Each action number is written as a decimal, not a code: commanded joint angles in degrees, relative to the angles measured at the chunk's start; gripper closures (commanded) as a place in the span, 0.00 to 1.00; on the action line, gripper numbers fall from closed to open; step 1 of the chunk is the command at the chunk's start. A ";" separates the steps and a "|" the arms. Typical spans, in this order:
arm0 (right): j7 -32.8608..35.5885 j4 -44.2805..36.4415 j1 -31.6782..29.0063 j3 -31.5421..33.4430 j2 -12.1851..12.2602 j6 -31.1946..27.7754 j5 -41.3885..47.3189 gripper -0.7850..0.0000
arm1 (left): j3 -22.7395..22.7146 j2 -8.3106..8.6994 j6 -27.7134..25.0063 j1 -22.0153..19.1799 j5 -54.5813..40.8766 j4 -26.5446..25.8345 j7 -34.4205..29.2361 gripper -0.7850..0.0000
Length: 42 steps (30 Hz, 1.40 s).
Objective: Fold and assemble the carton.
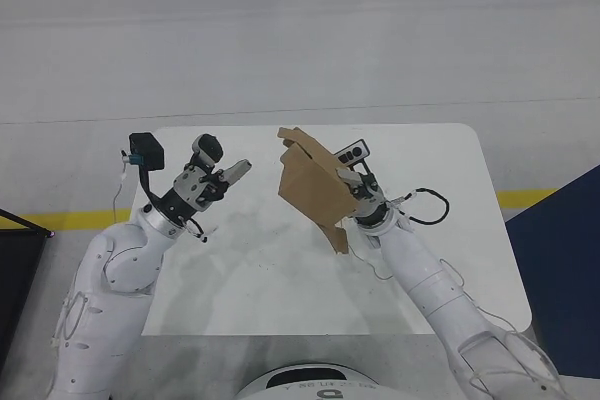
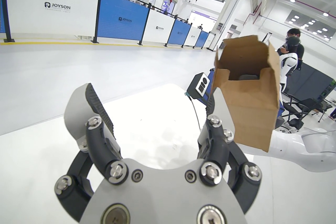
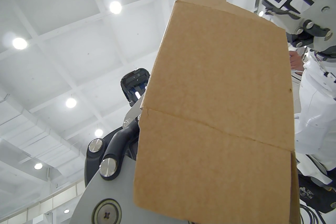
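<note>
Top view puts the brown carton (image 1: 315, 185) just above the centre of the frame, over the middle of the white table (image 1: 280, 290). It is lifted clear of the tabletop and tilted. Loose flaps stick out at its upper left, and another flap hangs at its lower right. The right gripper (image 1: 354, 196) sits at the carton's right edge and is closed on one of the cardboard walls. A black cable (image 1: 430, 205) loops beside that wrist.

From the right wrist view, a broad creased panel of the carton (image 3: 218, 104) lies against the gripper, with one finger (image 3: 131, 114) showing along its outer edge.

Left of the carton in the top view, and apart from it, the left gripper (image 1: 226, 163) hangs over the table's upper left part. The left wrist view shows this gripper (image 2: 152, 101) with its jaws spread wide and nothing between them. One ribbed pad (image 2: 101, 109) stands well clear of the other. Beyond the jaws, the carton (image 2: 249, 104) hangs in the air with its open end up and its flaps raised. Something dark sits inside the opening, though what it is cannot be told.
</note>
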 commanded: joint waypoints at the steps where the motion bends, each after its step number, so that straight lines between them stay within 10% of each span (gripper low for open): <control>1: -1.75 -0.75 -0.69 0.59 0.16 0.53 -1.21 1.00 | 0.06 0.01 0.09 0.36 0.15 -1.37 -0.09 0.00; 26: -4.80 -2.81 -3.27 1.07 -0.48 4.73 -6.07 1.00 | 9.55 -0.94 5.54 -4.92 7.72 -2.31 -2.44 0.00; 42: -4.15 -3.27 -3.56 2.08 -0.94 5.32 -6.60 1.00 | 1.99 -0.35 10.93 -3.67 6.25 3.00 -2.73 0.00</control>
